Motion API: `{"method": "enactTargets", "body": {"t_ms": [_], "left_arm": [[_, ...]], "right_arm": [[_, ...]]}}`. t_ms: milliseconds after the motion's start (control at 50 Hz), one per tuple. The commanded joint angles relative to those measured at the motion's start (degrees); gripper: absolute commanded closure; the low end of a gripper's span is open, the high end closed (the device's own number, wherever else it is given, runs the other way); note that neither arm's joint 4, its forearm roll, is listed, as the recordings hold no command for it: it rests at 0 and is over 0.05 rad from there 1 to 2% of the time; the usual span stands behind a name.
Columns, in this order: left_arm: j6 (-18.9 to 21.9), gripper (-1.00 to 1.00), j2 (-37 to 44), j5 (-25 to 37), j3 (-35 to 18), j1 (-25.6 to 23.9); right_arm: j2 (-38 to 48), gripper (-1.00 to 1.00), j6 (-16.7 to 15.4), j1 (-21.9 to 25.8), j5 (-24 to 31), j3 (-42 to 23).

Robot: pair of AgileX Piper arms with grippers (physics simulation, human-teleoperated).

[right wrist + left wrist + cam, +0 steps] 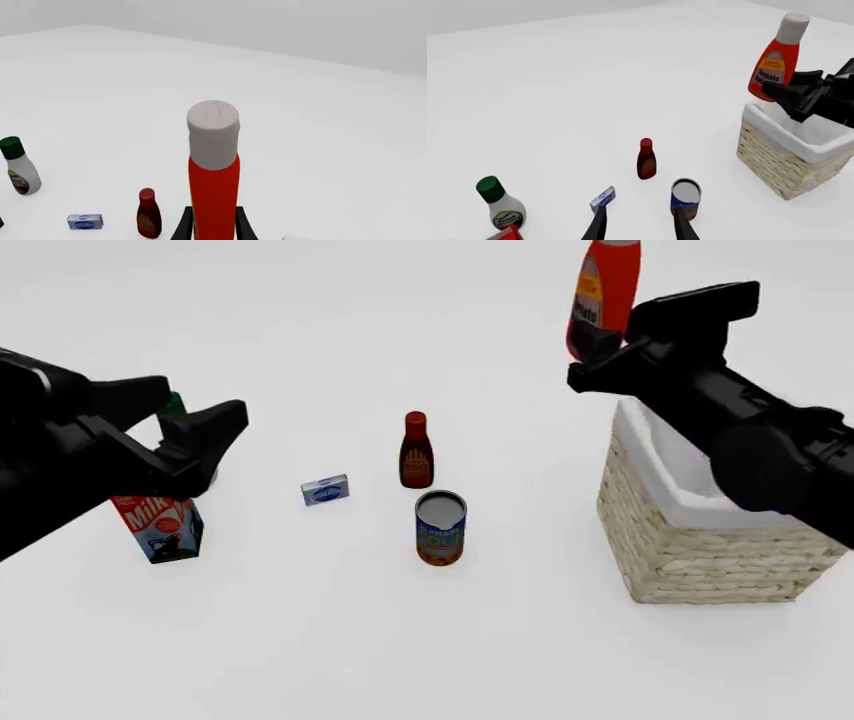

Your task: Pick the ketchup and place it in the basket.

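Note:
The ketchup (603,295), a red-orange bottle with a grey-white cap, hangs upright in the air over the far left corner of the basket (707,560). My right gripper (601,355) is shut on its lower body. The right wrist view shows the ketchup (213,190) between the two fingers of that gripper (213,227). In the left wrist view the ketchup (774,60) is above the rim of the wicker basket (774,160). Over the table's left side, my left gripper (220,445) is open and holds nothing, far from the bottle.
On the table's middle stand a small dark-red bottle (415,452), a tin can (441,528) and a small blue-white box (324,490). A milk carton (163,527) and a white bottle with a green cap (500,202) stand under the left arm.

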Motion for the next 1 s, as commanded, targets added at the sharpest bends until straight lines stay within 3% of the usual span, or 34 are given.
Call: {"method": "enactTargets", "body": {"t_ms": [20,580,1000], "left_arm": [[-0.5,-1.0,-0.1,-0.3,0.5,0.2],[0.1,-1.0,0.2,0.0,-0.2,0.2],[0.1,-1.0,0.7,0.0,-0.8,-0.7]], "right_arm": [[-0.8,1.0,1.2,-3.5,4.0,-2.3],[-1.9,1.0,2.3,-9.8,15.6,-8.2],[-4.0,1.0,1.7,-13.3,19.2,-8.0]]}}
